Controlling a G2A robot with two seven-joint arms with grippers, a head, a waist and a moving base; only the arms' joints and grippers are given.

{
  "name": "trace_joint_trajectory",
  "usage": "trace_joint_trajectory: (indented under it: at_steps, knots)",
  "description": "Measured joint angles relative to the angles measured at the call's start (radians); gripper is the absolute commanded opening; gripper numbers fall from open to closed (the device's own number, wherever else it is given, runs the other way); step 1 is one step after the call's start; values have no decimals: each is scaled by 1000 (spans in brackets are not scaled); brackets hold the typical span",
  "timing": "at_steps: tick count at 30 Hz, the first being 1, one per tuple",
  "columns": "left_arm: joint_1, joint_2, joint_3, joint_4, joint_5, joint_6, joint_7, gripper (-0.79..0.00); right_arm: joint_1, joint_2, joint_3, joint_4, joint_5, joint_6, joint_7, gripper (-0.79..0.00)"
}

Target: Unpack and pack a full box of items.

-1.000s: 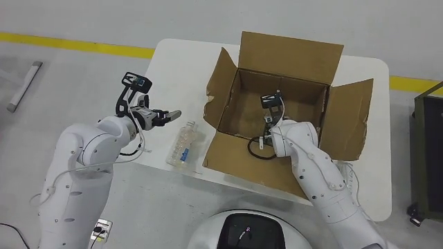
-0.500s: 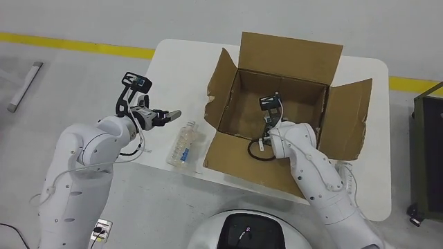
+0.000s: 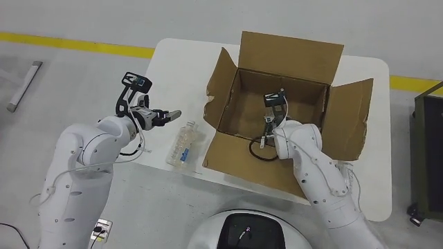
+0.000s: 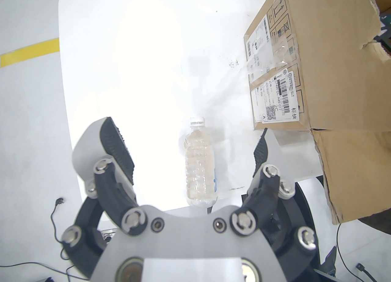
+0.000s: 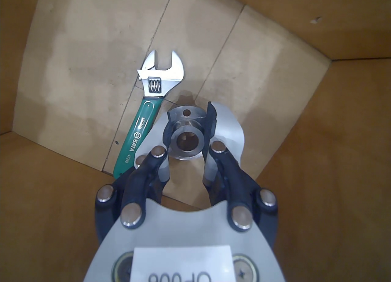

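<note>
Right pincer (image 5: 188,130) clamps flange (image 5: 195,115) inside box (image 5: 76,51), wrench (image 5: 146,112) just beside. Best lift straight up, clear of walls. Left pincer (image 4: 188,136) gapes, bottle (image 4: 200,167) ahead.

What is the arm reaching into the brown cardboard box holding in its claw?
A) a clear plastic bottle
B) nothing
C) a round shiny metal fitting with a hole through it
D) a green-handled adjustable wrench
C: the right gripper is shut on the round metal fitting. The green-handled wrench lies loose beside it in the cardboard box, and the clear bottle lies outside on the white table.
</note>
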Motion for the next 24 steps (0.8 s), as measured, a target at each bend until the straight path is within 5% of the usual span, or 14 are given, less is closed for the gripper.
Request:
trace_joint_trajectory:
  at_steps: [6, 13, 24]
  knots:
    - [0, 0, 0, 0, 0, 0, 0, 0, -64, 9, 103, -177, 57, 4, -44, -785]
    - [0, 0, 0, 0, 0, 0, 0, 0, -208, 17, 311, -423, 356, -54, -234, -785]
    - [0, 0, 0, 0, 0, 0, 0, 0, -236, 17, 338, -435, 410, -64, -275, -785]
